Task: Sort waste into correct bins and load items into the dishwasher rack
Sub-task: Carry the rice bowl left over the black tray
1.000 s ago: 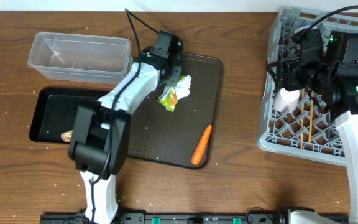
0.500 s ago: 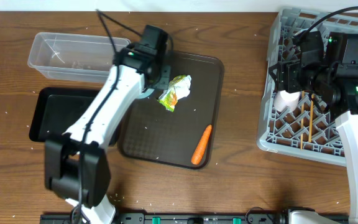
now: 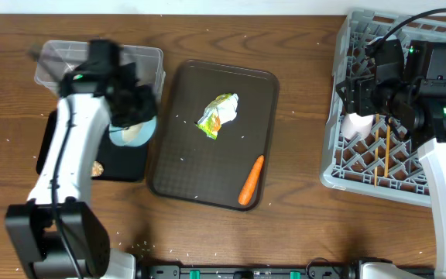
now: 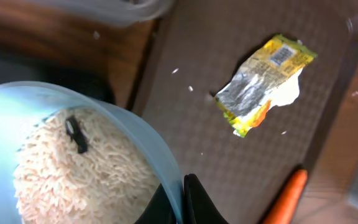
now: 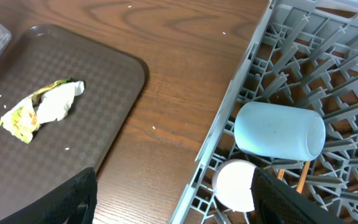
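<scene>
My left gripper [image 3: 139, 108] [image 4: 182, 200] is shut on the rim of the light blue bowl [image 3: 133, 129], which holds rice [image 4: 73, 165], above the right end of the black tray [image 3: 56, 151]. A brown food scrap [image 3: 96, 167] lies in that tray. The clear tub [image 3: 99, 66] is just behind. The wrapper [image 3: 219, 115] [image 4: 263, 84] and the carrot [image 3: 252, 180] [image 4: 288, 196] lie on the brown tray. My right gripper [image 3: 360, 93] [image 5: 188, 205] is open and empty over the grey rack's [image 3: 339, 167] left edge. In the rack are the light blue cup [image 5: 278, 130], white cup [image 3: 357, 124] and chopsticks [image 3: 385, 151]. The blue plate is out of view.
The dark brown serving tray [image 3: 200, 178] lies mid-table between the bins and the rack. Bare wooden table [image 3: 300, 147] separates it from the rack. White crumbs are scattered over the table.
My left arm has carried the bowl left, off the brown tray and over to the black tray. The right arm has not moved.
</scene>
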Robot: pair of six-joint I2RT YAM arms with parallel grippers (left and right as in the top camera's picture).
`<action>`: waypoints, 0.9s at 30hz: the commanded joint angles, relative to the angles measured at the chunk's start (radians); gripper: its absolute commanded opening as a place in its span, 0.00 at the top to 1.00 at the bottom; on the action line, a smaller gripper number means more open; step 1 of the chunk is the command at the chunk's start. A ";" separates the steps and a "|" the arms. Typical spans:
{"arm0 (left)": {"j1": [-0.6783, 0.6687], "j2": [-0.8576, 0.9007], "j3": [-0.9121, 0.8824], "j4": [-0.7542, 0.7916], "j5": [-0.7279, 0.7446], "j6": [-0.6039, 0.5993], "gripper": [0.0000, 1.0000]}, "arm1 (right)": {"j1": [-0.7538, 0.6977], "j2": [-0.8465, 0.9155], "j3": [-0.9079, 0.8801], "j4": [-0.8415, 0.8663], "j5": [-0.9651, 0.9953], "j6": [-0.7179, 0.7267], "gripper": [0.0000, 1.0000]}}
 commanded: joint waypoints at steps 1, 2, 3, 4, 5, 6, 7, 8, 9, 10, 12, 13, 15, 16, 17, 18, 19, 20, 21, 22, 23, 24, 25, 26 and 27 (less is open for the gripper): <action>0.112 -0.049 -0.092 0.044 0.227 0.016 0.94 | 0.006 0.000 0.003 -0.006 0.006 0.011 0.28; 0.153 -0.057 -0.123 0.069 0.276 0.017 0.94 | 0.006 0.000 0.003 -0.006 0.006 0.011 0.28; 0.188 -0.061 -0.148 0.090 0.324 0.018 0.94 | 0.006 0.000 0.003 -0.006 0.006 0.011 0.28; 0.230 -0.063 -0.176 0.116 0.395 0.034 0.94 | 0.006 0.000 0.003 -0.006 0.006 0.011 0.28; 0.272 -0.063 -0.202 0.140 0.470 0.050 0.94 | 0.006 0.000 0.003 -0.006 0.006 0.011 0.27; 0.303 -0.062 -0.220 0.158 0.522 0.058 0.94 | 0.006 0.000 0.003 -0.006 0.006 0.011 0.27; 0.349 -0.062 -0.250 0.193 0.601 0.063 0.94 | 0.006 0.000 0.003 -0.007 0.006 0.011 0.27; 0.390 -0.062 -0.274 0.226 0.673 0.070 0.94 | 0.006 0.000 0.003 -0.008 0.006 0.011 0.27; 0.418 -0.062 -0.291 0.253 0.721 0.070 0.94 | 0.006 0.000 0.003 -0.009 0.005 0.011 0.27; 0.456 -0.062 -0.314 0.291 0.787 0.069 0.94 | 0.006 0.000 0.003 -0.010 0.005 0.011 0.27; 0.523 -0.062 -0.343 0.341 0.897 0.069 0.94 | 0.006 0.000 0.003 -0.014 0.005 0.012 0.27; 0.553 -0.062 -0.350 0.351 0.937 0.070 0.94 | 0.006 0.000 0.003 -0.016 0.005 0.018 0.28; 0.603 -0.062 -0.354 0.356 1.001 0.075 0.94 | 0.006 0.000 0.003 -0.018 0.003 0.023 0.27; 0.621 -0.062 -0.355 0.356 1.037 0.082 0.94 | 0.006 0.000 0.003 -0.019 0.002 0.023 0.27; 0.637 -0.062 -0.355 0.356 1.077 0.085 0.94 | 0.006 0.000 0.003 -0.019 0.002 0.023 0.27; 0.652 -0.062 -0.355 0.356 1.134 0.085 0.94 | 0.006 0.000 0.003 -0.021 0.002 0.023 0.27; 0.663 -0.062 -0.355 0.356 1.185 0.084 0.94 | 0.006 0.000 0.003 -0.021 0.002 0.023 0.27; 0.674 -0.063 -0.354 0.343 1.184 0.049 0.94 | 0.006 0.000 0.003 -0.022 0.002 0.023 0.27; 0.688 -0.063 -0.354 0.333 1.183 0.030 0.94 | 0.006 0.000 0.003 -0.022 0.002 0.023 0.27; 0.698 -0.062 -0.354 0.319 1.183 0.031 0.94 | 0.006 0.000 0.003 -0.022 0.002 0.023 0.27; 0.710 -0.062 -0.354 0.304 1.184 0.031 0.94 | 0.006 0.000 0.003 -0.022 0.002 0.023 0.27; 0.718 -0.062 -0.354 0.293 1.183 0.031 0.94 | 0.006 0.000 0.003 -0.022 0.002 0.023 0.27; 0.726 -0.062 -0.354 0.280 1.184 0.031 0.94 | 0.006 0.000 0.003 -0.022 0.002 0.023 0.27; 0.731 -0.062 -0.354 0.273 1.184 0.031 0.94 | 0.006 0.000 0.003 -0.022 0.002 0.023 0.27; 0.735 -0.062 -0.354 0.268 1.184 0.031 0.94 | 0.006 0.000 0.003 -0.022 0.002 0.023 0.27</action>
